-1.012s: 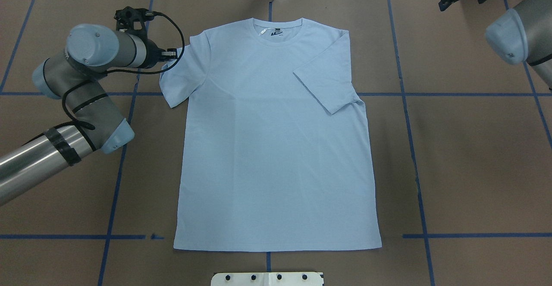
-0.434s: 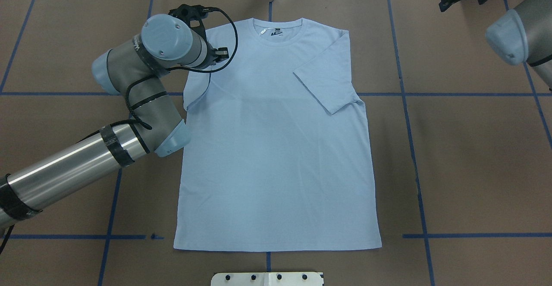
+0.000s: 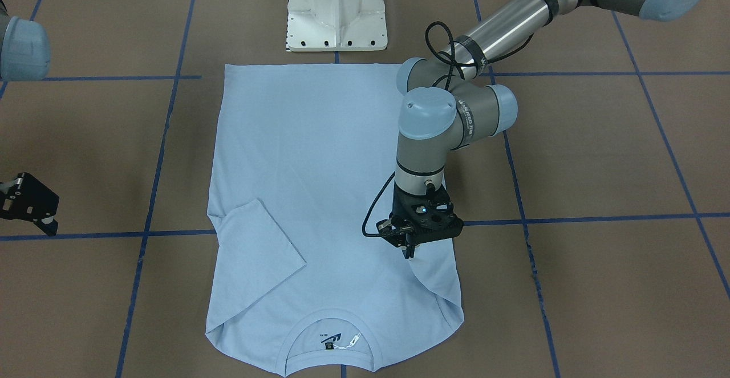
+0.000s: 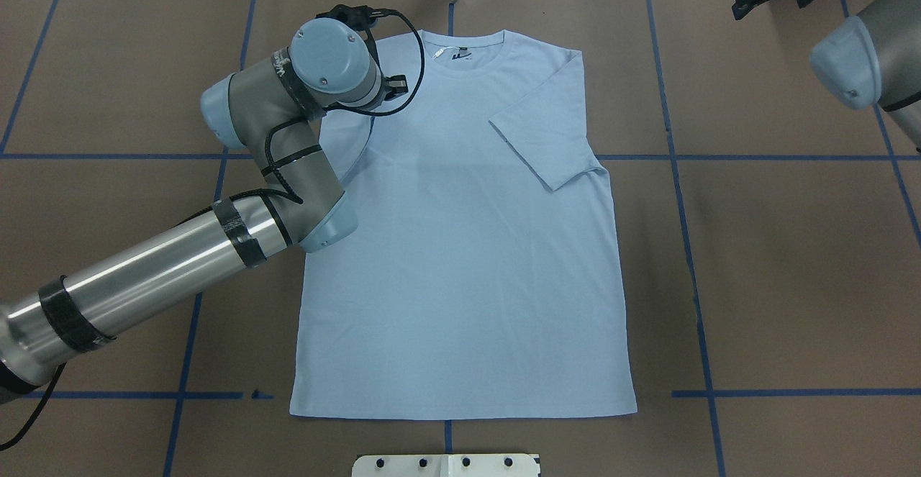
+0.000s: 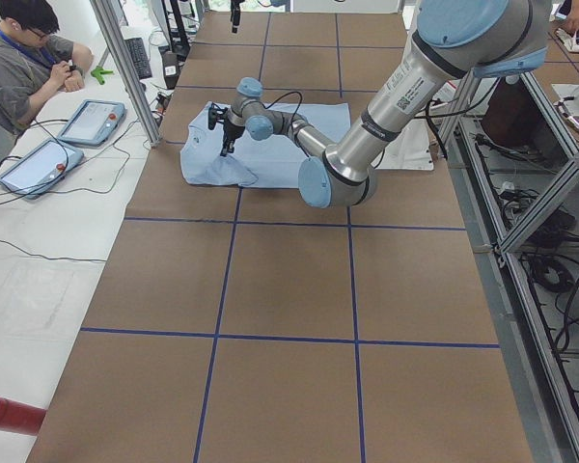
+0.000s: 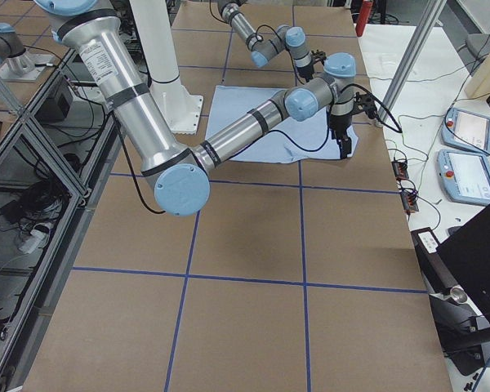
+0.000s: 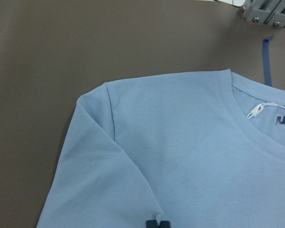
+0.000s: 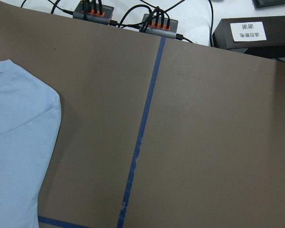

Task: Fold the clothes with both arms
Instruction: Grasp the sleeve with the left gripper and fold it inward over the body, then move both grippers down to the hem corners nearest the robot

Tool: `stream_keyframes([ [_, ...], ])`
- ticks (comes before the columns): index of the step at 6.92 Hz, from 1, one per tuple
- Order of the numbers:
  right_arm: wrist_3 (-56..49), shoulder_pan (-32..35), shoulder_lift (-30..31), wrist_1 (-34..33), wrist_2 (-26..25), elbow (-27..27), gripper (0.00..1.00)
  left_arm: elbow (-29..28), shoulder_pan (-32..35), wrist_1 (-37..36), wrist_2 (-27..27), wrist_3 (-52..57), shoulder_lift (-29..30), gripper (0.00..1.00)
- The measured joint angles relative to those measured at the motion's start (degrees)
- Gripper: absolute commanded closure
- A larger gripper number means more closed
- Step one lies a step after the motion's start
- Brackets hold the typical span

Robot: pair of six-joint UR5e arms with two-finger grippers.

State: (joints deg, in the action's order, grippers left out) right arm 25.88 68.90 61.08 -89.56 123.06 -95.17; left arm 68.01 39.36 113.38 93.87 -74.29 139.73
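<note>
The light blue T-shirt point(image 4: 468, 247) lies flat on the brown table, collar point(image 4: 464, 49) at the far edge, dark neck label point(image 3: 331, 341) showing. Its sleeve on the robot's right point(image 4: 543, 139) lies folded inward on the body. My left gripper point(image 3: 409, 252) is shut on the other sleeve's edge and holds it lifted over the shirt near the shoulder. The left wrist view shows the shut fingertips point(image 7: 157, 223) on the fabric. In the overhead view the left wrist point(image 4: 334, 60) hides the gripper. My right gripper point(image 3: 28, 204) hovers off the shirt near the far right corner. Its jaws are open.
The white pedestal base point(image 3: 336, 10) stands at the shirt's hem side. Blue tape lines point(image 4: 676, 157) cross the table. Power strips and cables point(image 8: 156, 21) lie along the far edge. An operator point(image 5: 24, 68) sits by tablets point(image 5: 92, 121) beyond the table.
The left arm has swung right, carrying the sleeve from flat beside the shirt inward over the shirt's shoulder. The right arm has not moved.
</note>
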Motion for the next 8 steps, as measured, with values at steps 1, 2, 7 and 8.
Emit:
stream_keyframes([
  [1, -0.02, -0.07, 0.00, 0.00, 0.00, 0.03, 0.00, -0.40, -0.62, -0.04, -0.23, -0.47, 0.36, 0.01],
  [2, -0.01, -0.15, 0.03, -0.02, 0.01, 0.03, 0.00, -0.48, -1.03, -0.07, -0.56, -0.05, 0.44, 0.00],
  [7, 19.58, -9.99, 7.04, 4.28, -4.37, -11.39, 0.00, 19.81, -1.62, -1.37, 3.82, 6.83, -10.60, 0.00],
  [8, 28.12, -15.57, 10.40, 6.35, -8.94, -16.09, 0.00, 24.80, -2.46, -1.99, 4.11, 6.89, -13.89, 0.00],
])
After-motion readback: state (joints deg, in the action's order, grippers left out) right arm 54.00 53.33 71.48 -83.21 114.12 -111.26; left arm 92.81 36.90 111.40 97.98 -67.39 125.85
